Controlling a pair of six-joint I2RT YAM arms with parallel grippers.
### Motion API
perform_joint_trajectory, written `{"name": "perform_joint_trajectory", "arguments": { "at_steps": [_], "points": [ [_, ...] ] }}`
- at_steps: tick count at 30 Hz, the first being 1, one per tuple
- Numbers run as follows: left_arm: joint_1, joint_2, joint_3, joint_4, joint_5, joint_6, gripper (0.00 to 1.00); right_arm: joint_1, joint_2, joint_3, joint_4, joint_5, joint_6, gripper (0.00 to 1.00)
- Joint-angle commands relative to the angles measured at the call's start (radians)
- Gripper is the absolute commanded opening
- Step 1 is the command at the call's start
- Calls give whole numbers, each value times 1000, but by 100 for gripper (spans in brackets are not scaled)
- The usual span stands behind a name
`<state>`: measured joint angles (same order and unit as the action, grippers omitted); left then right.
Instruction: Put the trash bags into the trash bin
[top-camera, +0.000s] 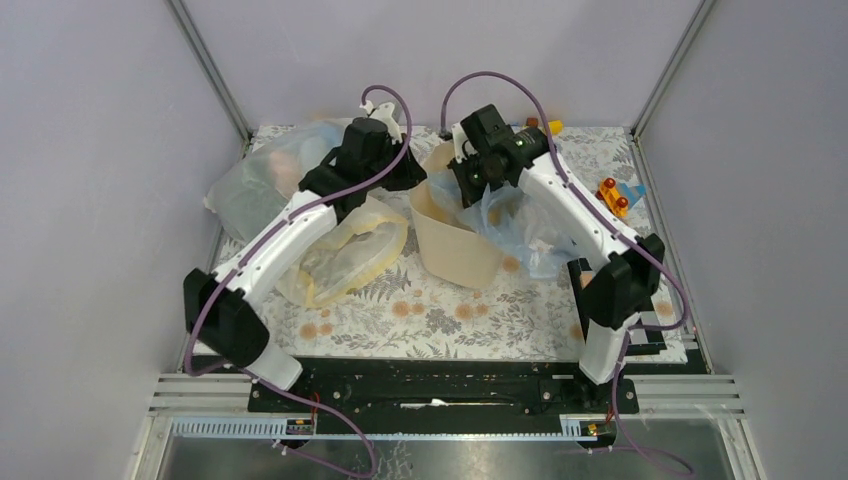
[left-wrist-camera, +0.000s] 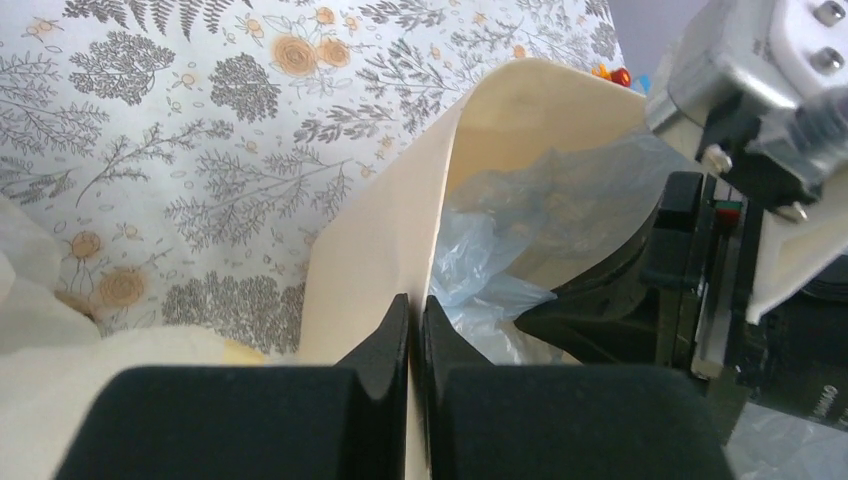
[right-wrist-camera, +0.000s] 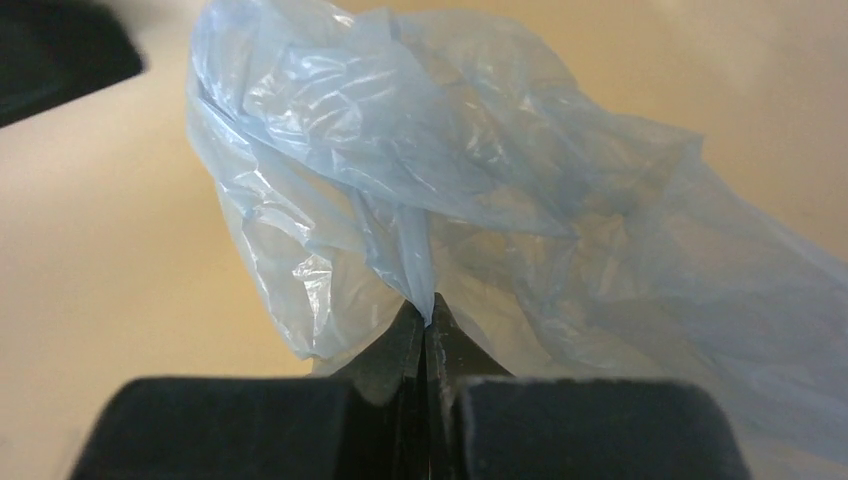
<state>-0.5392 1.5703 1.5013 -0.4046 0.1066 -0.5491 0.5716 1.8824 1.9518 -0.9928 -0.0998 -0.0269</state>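
Note:
The cream-beige trash bin (top-camera: 455, 245) stands mid-table, tilted. My left gripper (top-camera: 408, 178) is shut on the bin's left rim; in the left wrist view the wall (left-wrist-camera: 385, 255) runs between my closed fingers (left-wrist-camera: 418, 310). The pale blue trash bag (top-camera: 520, 225) drapes over the bin's right rim, part inside (left-wrist-camera: 500, 240), part outside on the table. My right gripper (top-camera: 478, 185) is at the bin's mouth, shut on a fold of the blue bag (right-wrist-camera: 400, 150); in its wrist view my fingertips (right-wrist-camera: 428, 312) pinch the film in front of the bin's inner wall (right-wrist-camera: 110, 250).
A pale yellow plastic bag (top-camera: 350, 250) lies left of the bin under my left arm. A bulky clear whitish bag (top-camera: 265, 170) sits at the back left. Small orange toys (top-camera: 612, 195) lie at the back right. Grey walls enclose the patterned table.

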Motion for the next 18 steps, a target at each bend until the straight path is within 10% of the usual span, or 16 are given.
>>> {"name": "perform_joint_trajectory", "arguments": {
  "at_steps": [1, 7, 18],
  "points": [
    [-40, -159, -52, 46, -14, -20, 0, 96, -135, -88, 52, -34, 34, 0],
    [-74, -266, -200, 80, -5, -74, 0, 162, -164, -183, 148, -43, 100, 4],
    [-85, -362, -280, 71, -47, -77, 35, 171, -232, -142, 189, -75, 121, 60]
  ]
}}
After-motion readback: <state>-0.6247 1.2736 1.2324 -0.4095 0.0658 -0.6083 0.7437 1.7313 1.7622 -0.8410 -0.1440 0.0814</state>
